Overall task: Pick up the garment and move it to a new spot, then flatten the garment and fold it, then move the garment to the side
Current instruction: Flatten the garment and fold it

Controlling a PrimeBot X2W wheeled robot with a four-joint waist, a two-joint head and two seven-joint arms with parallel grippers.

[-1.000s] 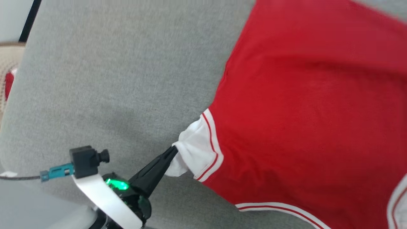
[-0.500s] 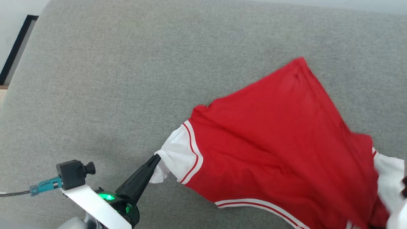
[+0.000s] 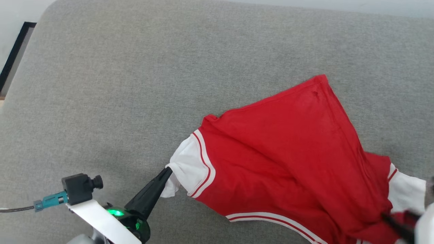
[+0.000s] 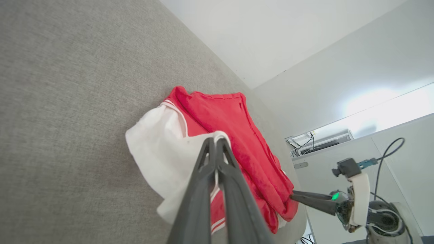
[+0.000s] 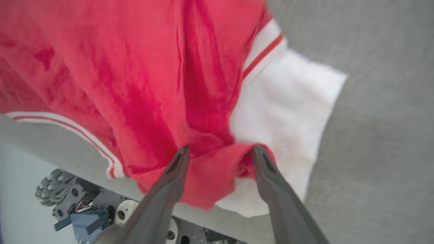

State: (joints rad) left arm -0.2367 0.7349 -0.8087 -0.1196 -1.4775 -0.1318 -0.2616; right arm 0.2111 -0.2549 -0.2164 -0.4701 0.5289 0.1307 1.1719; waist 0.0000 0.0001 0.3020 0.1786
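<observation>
right gripper newly parted, garment settled (left gripper still clamped)

- The cushion: gray woven fabric, with a rounded far-left corner.
- The shirt: red with white sleeves, lying rumpled by the near edge toward the right, all of it short of that edge.

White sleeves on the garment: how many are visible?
2. One sleeve is pinched in the left gripper; the other lies beside the right gripper, at the garment's opposite end.
</observation>
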